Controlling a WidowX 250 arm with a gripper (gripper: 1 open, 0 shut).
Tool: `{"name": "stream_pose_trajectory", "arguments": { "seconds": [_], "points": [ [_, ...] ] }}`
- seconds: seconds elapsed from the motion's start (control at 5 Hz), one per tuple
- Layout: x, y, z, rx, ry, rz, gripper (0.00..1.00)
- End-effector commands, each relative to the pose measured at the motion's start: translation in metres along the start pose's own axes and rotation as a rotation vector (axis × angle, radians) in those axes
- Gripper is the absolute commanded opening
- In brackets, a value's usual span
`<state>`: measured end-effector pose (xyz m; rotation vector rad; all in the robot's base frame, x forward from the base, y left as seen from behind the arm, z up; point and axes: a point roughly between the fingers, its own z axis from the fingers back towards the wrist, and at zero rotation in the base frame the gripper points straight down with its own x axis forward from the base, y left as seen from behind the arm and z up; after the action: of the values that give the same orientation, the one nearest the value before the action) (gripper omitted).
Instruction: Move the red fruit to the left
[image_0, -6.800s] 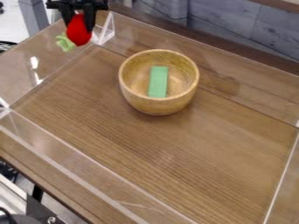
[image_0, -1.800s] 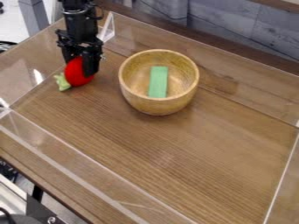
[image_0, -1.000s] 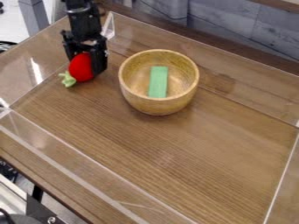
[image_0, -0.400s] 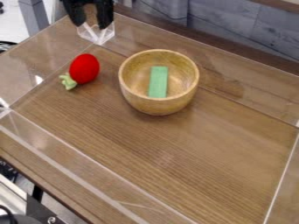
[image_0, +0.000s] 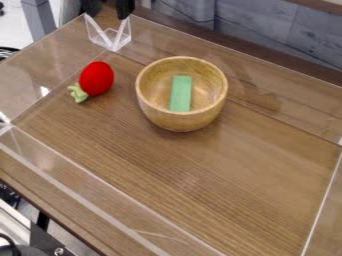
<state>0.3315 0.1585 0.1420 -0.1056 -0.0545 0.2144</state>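
Beside the round wooden bowl (image_0: 158, 112): red strawberry-like fruit (image_0: 95, 76), on the brown table (image_0: 187, 190).
Inside bowl: green rectangular block (image_0: 181, 93).
Black gripper (image_0: 110, 12): parted, holding nothing.

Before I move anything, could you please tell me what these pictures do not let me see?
- Black robot hand: cut off by the camera view's top edge; its contact with anything up there is unclear.
- Underside of the red strawberry-like toy: hidden by its own body.
- Outer far wall of the round wooden bowl: hidden behind its rim.
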Motion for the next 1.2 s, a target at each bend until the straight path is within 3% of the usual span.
{"name": "stream_pose_trajectory", "arguments": {
  "seconds": [0.0, 0.4, 0.6, 1.0],
  "points": [
    [-0.002, -0.005, 0.019, 0.038, -0.069, 0.052, 0.00],
    [-0.009, 0.006, -0.007, 0.057, -0.051, 0.068, 0.00],
    [-0.014, 0.010, -0.014, 0.064, -0.042, 0.077, 1.00],
    [-0.020, 0.001, 0.001, 0.063, -0.051, 0.136, 1.00]
  ]
}}
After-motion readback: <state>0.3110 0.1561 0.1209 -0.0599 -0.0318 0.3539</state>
